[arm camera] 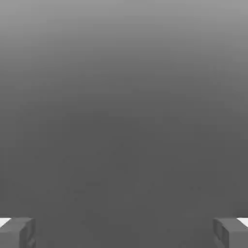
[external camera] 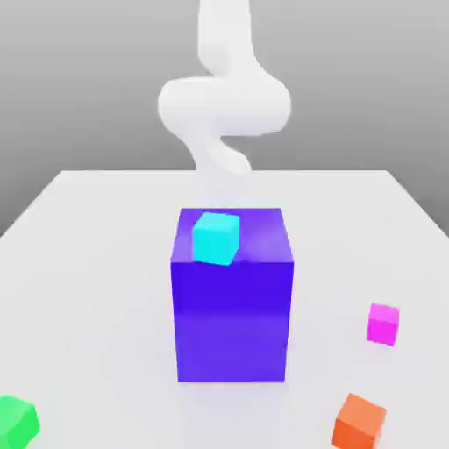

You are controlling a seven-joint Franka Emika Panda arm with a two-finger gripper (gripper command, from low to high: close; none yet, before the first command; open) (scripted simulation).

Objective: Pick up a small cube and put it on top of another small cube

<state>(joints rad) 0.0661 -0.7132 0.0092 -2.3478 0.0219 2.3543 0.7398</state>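
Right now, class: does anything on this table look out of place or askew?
Nothing is damaged or spilled. One oddity: the cyan cube sits atop the big blue block, near its edge on the exterior view's left, while the pink, orange and green cubes lie on the table.

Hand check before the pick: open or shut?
Open: the hand shows its fingertips far apart with nothing between them.

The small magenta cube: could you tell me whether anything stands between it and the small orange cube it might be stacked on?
Nothing visible does. The small magenta cube and the orange cube sit apart on the table, with bare surface between them.
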